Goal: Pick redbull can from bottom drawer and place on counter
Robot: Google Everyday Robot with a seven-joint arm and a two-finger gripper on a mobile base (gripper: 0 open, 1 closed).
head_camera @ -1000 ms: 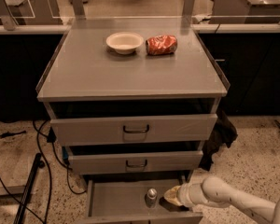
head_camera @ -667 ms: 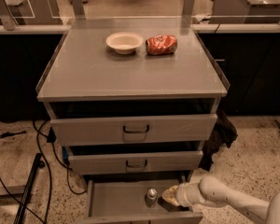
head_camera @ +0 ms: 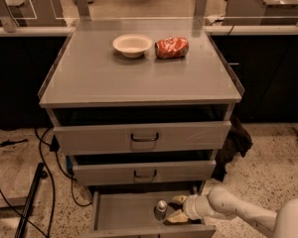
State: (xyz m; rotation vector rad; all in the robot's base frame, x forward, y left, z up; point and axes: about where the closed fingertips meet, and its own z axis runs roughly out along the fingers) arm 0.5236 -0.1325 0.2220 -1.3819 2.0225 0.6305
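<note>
Currently our gripper (head_camera: 176, 208) sits inside the open bottom drawer (head_camera: 120, 215), just beside the upright redbull can (head_camera: 161, 209). We read its jaws as spread, not clamping the can.

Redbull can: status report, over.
Gripper in bottom drawer, fingers open. Redbull can upright, just beside it, not gripped. Bowl, crushed can on counter.

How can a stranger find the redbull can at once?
Look below the grey counter to the bottom drawer, which is pulled open. The redbull can stands upright there, beside the open gripper. It is slim and silvery, unlike the crushed orange can lying on top.
</note>
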